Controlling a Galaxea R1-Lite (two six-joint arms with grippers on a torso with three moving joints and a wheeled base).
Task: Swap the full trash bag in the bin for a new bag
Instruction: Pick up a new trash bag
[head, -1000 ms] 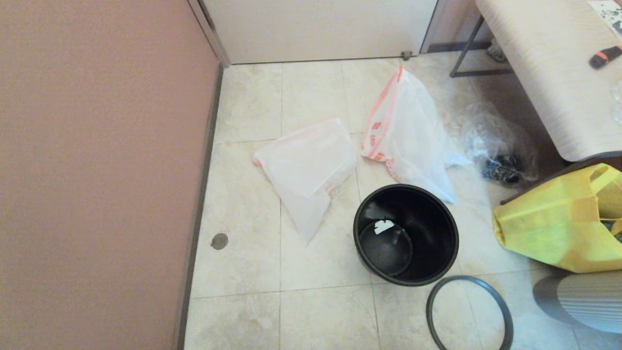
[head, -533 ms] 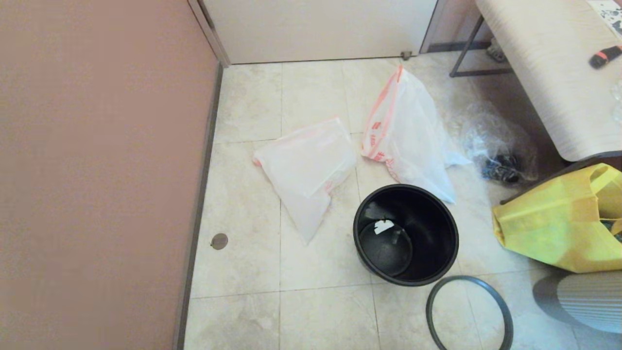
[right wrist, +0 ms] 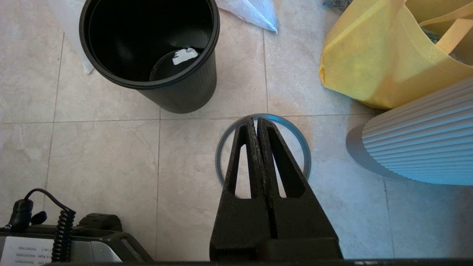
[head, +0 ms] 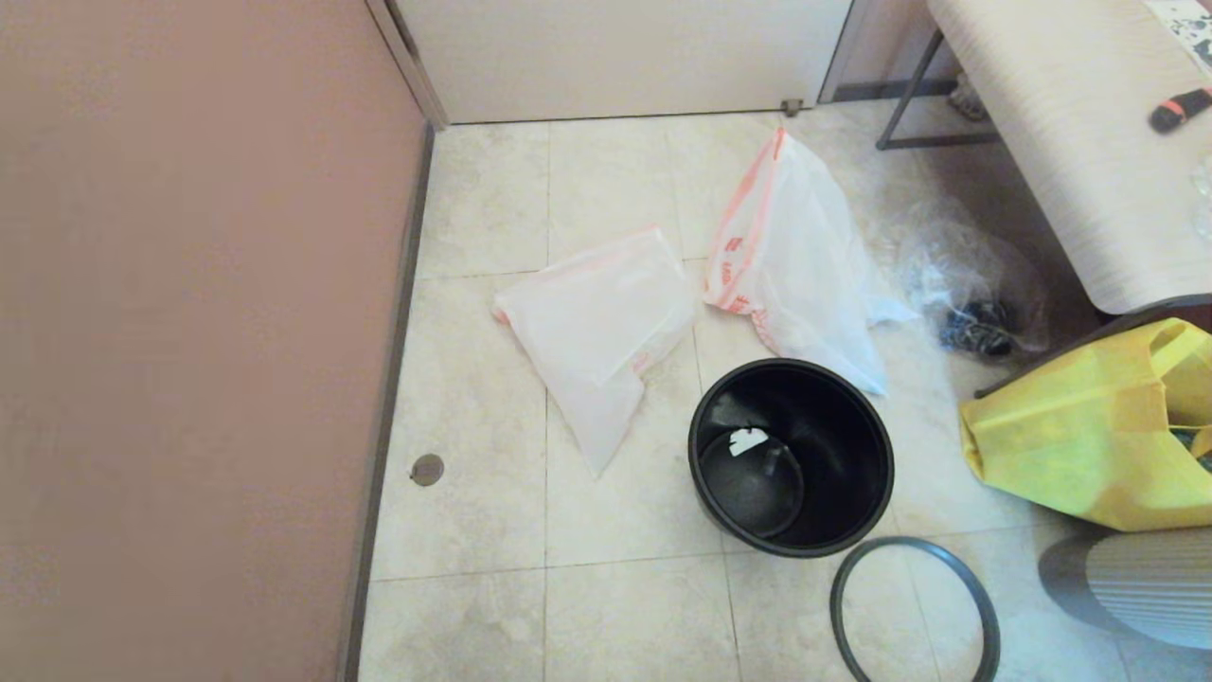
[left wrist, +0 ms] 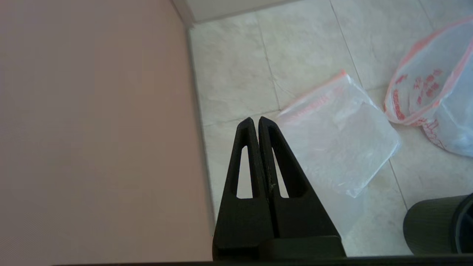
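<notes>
The bin [head: 846, 445], a black bucket, stands upright on the tiled floor with only a white scrap at its bottom; it also shows in the right wrist view [right wrist: 177, 96]. Its grey rim ring [head: 914, 543] lies flat on the floor nearer me. The full trash bag [head: 800, 265], bulky with a red-orange band, rests just behind the bin. The new bag [head: 597, 327] lies flat to the bin's left. Neither gripper shows in the head view. My left gripper [left wrist: 255, 119] is shut and empty, high up and well away from the new bag [left wrist: 340, 140]. My right gripper [right wrist: 255, 118] is shut and empty above the rim ring [right wrist: 306, 160].
A pink wall [head: 189, 332] closes the left side. A yellow tote [head: 1089, 436] and a ribbed white object [head: 1146, 587] crowd the right. A clear bag with dark items [head: 975, 294] lies under the table [head: 1070, 142]. My base [right wrist: 55, 244] is close behind.
</notes>
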